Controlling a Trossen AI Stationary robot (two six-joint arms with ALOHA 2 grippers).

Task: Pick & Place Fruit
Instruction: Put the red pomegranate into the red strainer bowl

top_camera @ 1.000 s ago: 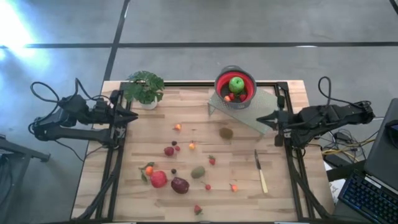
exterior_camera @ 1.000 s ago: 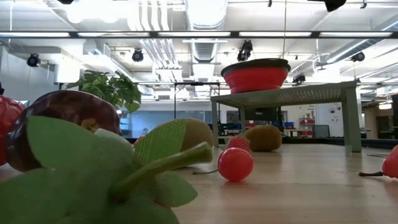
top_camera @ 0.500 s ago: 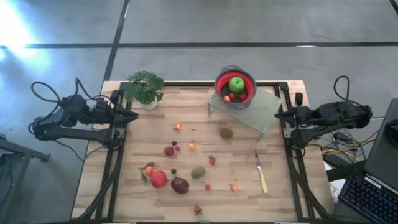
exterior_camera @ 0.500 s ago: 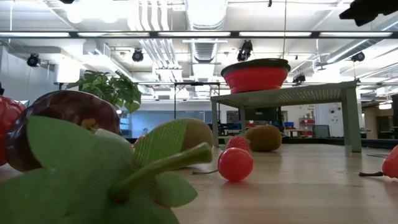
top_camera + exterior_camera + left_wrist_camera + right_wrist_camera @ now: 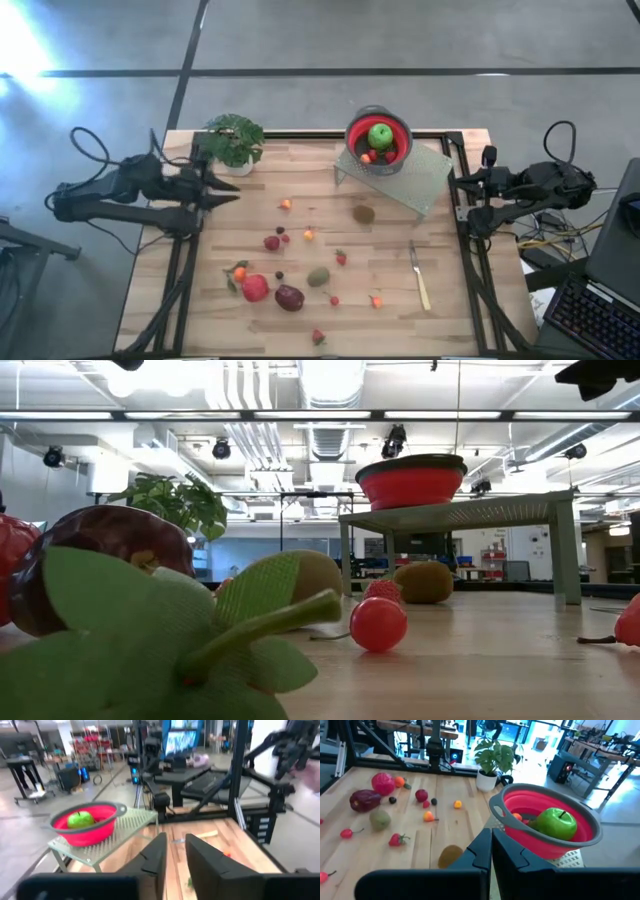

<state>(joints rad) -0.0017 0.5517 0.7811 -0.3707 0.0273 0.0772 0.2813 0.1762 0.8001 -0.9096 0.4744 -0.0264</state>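
A green apple (image 5: pixel 380 136) and small fruit pieces lie in the red bowl (image 5: pixel 399 142), which stands on a mesh rack (image 5: pixel 425 180) at the table's far side. On the wood lie a red apple (image 5: pixel 255 288), a maroon plum (image 5: pixel 289 298), two kiwis (image 5: pixel 318 277) (image 5: pixel 363 213), strawberries (image 5: pixel 341 258) and small orange pieces (image 5: pixel 309 235). My left gripper (image 5: pixel 234 190) (image 5: pixel 175 855) hovers at the left edge near the plant, slightly open and empty. My right gripper (image 5: pixel 454 183) (image 5: pixel 491 845) is shut and empty at the right edge, beside the rack.
A potted plant (image 5: pixel 232 142) stands at the far left corner, close to my left gripper. A pale-handled knife (image 5: pixel 419 278) lies near the right edge. Black frame rails (image 5: pixel 178 270) run along both table sides.
My right gripper has drawn back from beside the rack toward the table's right edge, staying shut. My left gripper has moved in from the left edge toward the table's middle and has opened a little.
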